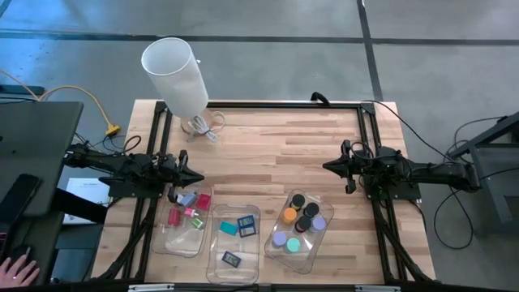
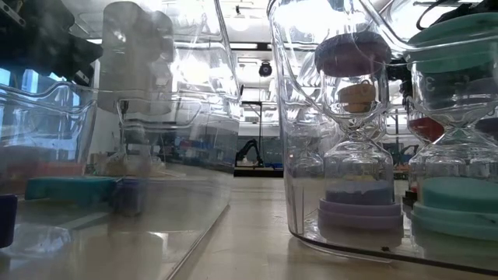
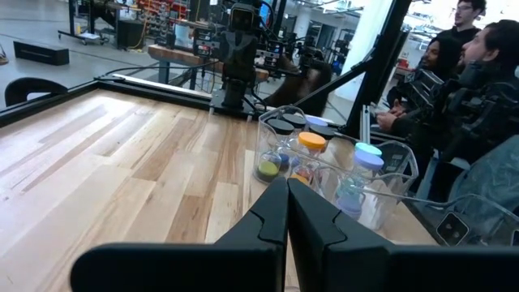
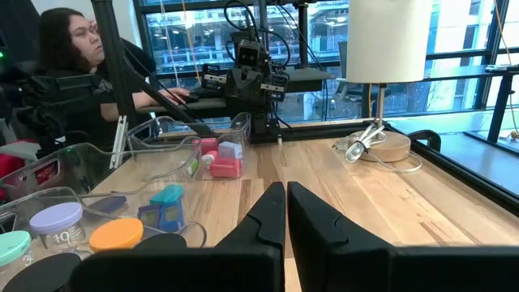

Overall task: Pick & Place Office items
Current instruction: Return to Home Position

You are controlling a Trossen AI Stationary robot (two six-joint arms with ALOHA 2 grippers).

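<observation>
The office items lie in three clear trays at the table's near side. Red and pink pieces are in the left tray. Teal and blue blocks are in the middle tray. Round black, orange, purple and green caps are in the right tray. My left gripper is shut and empty, level above the left tray's far end, pointing toward the table's right. My right gripper is shut and empty, just beyond the right tray's far end, pointing toward the table's left.
A tall white cylinder on a wooden base with a coiled cord stands at the far left. A black frame edges the table. People sit beyond the table's near side. Bare wood lies between the grippers.
</observation>
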